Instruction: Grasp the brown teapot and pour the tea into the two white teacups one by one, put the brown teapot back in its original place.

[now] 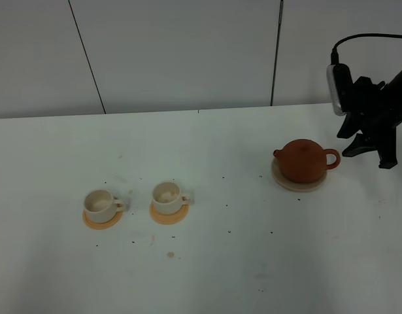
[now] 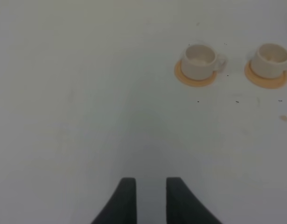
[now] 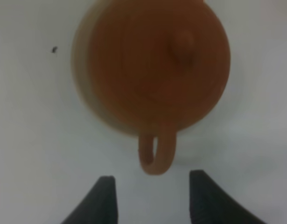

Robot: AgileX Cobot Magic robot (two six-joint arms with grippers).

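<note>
I see my left claw [image 2: 150,184] and right claw [image 3: 152,181] open, empty; brown teapot [image 1: 307,160] lidded, white teacups [image 1: 102,205] [image 1: 168,197] pale inside.

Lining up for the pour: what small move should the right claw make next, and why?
Probably ease the right claw forward until its open jaws straddle the loop handle of the squat reddish-brown clay teapot. The handle sits centred just ahead of it, untouched, and both small cream-white cups show no dark tea.

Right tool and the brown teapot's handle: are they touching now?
Apart. The right wrist view shows bare table between the handle of the brown teapot and the open fingers of the right tool.
</note>
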